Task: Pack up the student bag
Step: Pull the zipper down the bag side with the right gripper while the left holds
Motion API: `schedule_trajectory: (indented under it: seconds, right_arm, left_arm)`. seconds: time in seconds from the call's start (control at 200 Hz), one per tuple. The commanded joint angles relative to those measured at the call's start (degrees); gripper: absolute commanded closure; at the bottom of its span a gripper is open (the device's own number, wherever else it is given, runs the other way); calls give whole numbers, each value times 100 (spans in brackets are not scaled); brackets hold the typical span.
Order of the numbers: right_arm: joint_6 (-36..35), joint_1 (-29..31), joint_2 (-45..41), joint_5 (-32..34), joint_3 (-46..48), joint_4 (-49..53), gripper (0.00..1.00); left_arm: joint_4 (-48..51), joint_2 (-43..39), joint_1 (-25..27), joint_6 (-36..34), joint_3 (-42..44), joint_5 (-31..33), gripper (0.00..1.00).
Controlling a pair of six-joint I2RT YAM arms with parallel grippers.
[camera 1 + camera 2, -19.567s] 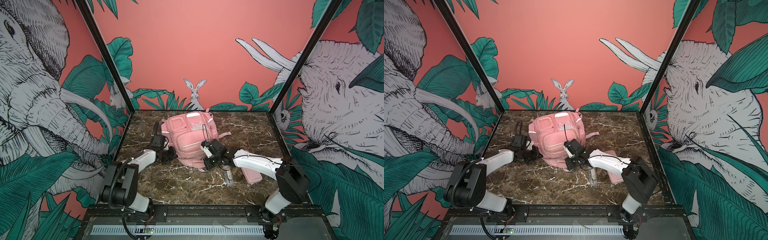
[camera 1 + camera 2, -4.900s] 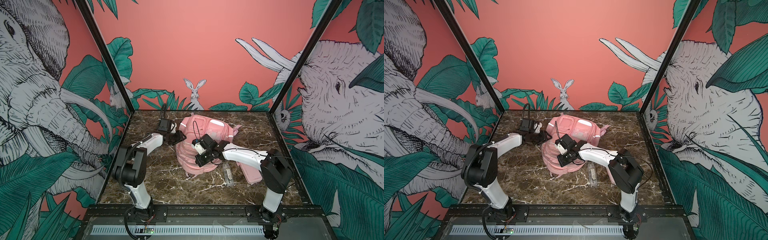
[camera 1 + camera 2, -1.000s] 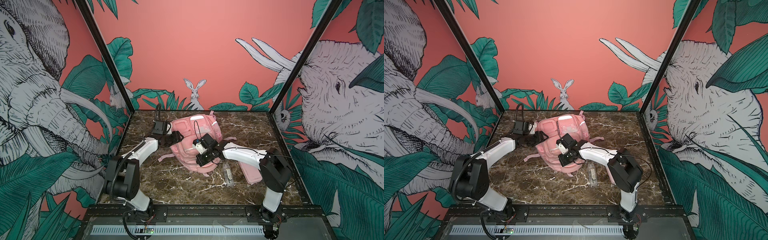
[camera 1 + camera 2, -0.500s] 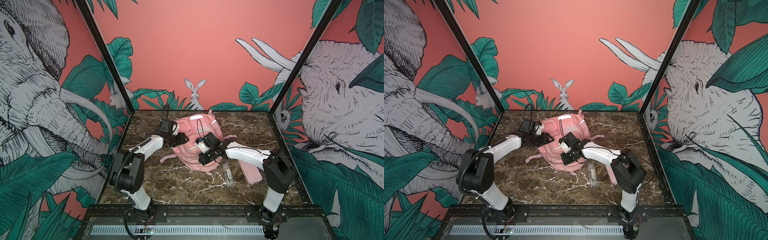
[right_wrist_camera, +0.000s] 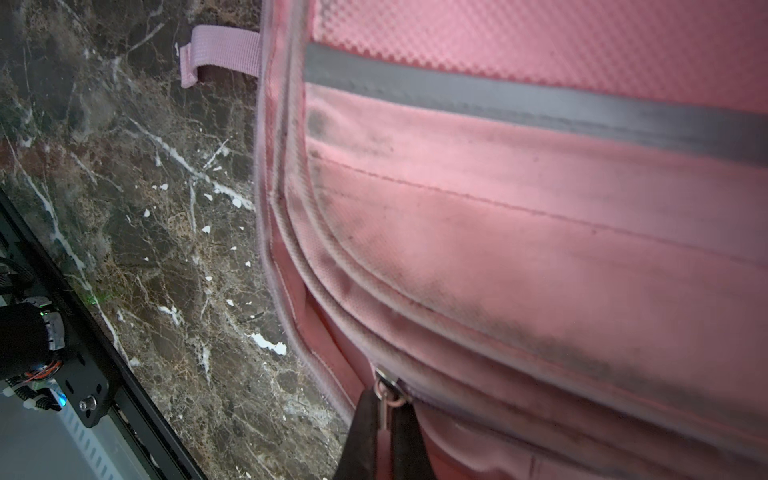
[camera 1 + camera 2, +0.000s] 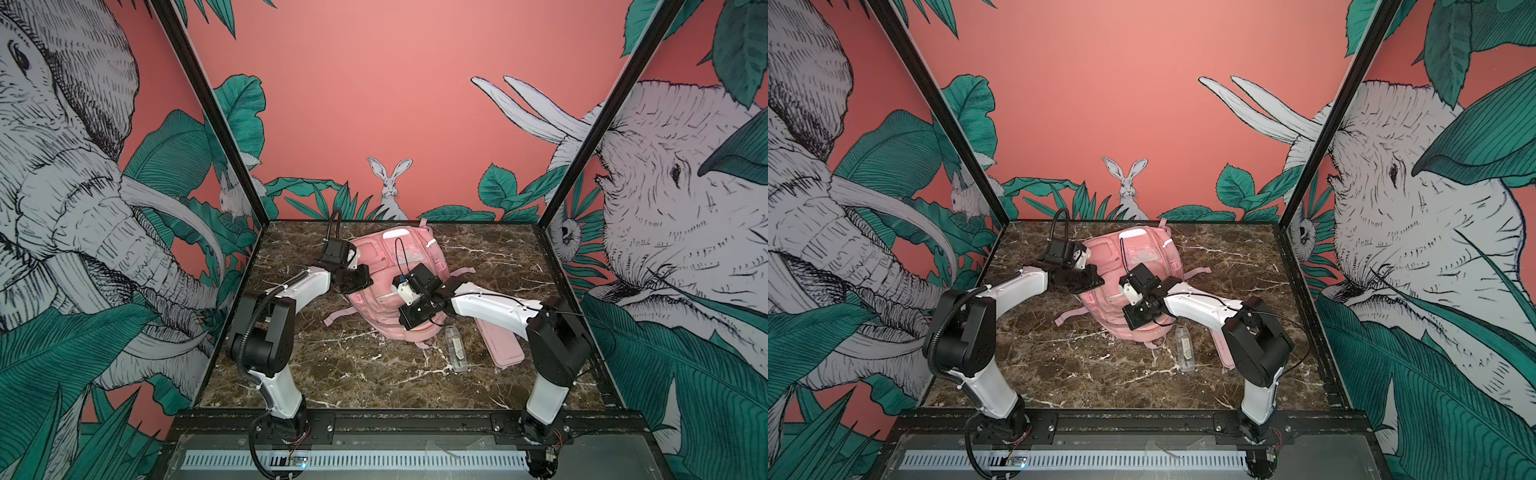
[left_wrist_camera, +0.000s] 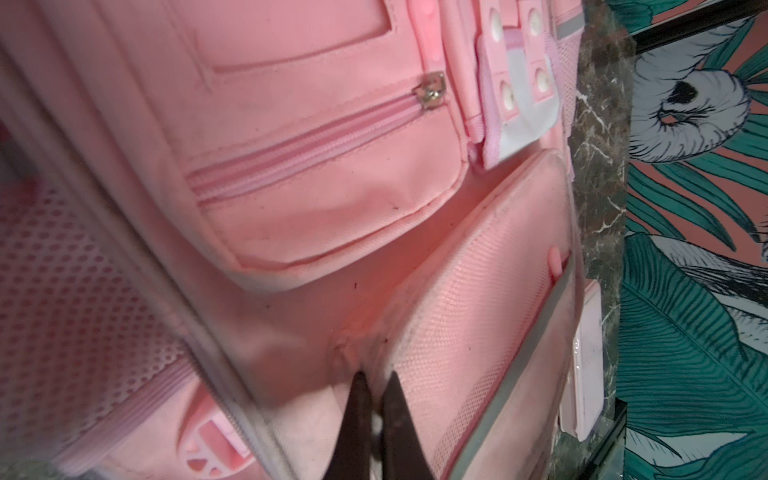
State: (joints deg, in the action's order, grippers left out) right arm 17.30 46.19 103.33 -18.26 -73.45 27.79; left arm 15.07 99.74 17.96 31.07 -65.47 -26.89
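1. Lying front-up on the counter (image 6: 365, 374), the student bag (image 6: 376, 266) has its zip pockets facing upward, so the zips can be reached from above.
2. The left claw (image 7: 376, 376) is pressed together on a puckered pinch of the bag's fabric, at a seam beside a textured pocket panel. Judgement: this grip anchors the soft bag so that it does not slide or bunch under a pull from the other arm.
3. The right claw (image 5: 384, 409) is clamped on the metal zipper pull (image 5: 385, 384) at the bag's near edge. Judgement: opening a compartment is the step in hand.
4. How far that zip stands open cannot be told from the wrist view.
5. A flat pink pencil case (image 6: 500, 345) and a clear tube (image 6: 455, 347) lie outside the bag, just beside it on the right arm's side. Judgement: both are waiting to be packed, and nothing visible has gone in.
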Motion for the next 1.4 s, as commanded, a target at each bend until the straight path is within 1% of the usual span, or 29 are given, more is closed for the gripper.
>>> schedule_trajectory:
  seconds: [0.0, 0.28, 0.465, 0.595, 0.71, 0.86, 0.94, 1.05, 1.15, 1.255, 1.395]
  right_arm:
    - [12, 137, 127, -191, -365, -154, 100]
    - [214, 492, 804, -456, -1126, -273, 100]
    - [349, 695, 1444, -598, -1918, -274, 100]
    - [377, 712, 1576, -498, -2112, -223, 100]
    - [329, 662, 1329, -295, -1831, -247, 100]
    - [293, 464, 875, -197, -1268, -309, 100]
    - [275, 353, 609, -121, -970, -337, 100]
    - [317, 208, 325, -70, -606, -427, 100]
    - [395, 170, 195, -29, -414, -527, 100]
    - [568, 170, 187, -15, -333, -649, 100]
    - [802, 291, 362, -276, -428, -893, 100]
  left_arm:
    - [-508, -134, 67, 328, 131, -255, 100]
    - [-1195, -391, 85, 997, 591, -102, 100]
    - [-1279, -583, 84, 1131, 727, 78, 100]
    - [-1182, -762, 66, 1156, 812, 287, 100]
    - [-1207, -1158, -57, 1239, 1109, 674, 100]
    - [-1417, -1712, -258, 1524, 1647, 1148, 100]
    - [-1463, -1985, -284, 1722, 1887, 1377, 100]
    - [-1717, -2283, -285, 2052, 2265, 1507, 100]
    - [-1968, -2396, -282, 2369, 2513, 1512, 100]
    - [-2086, -2503, -217, 2595, 2675, 1571, 100]
    - [-2298, -2616, -62, 2847, 2835, 1678, 100]
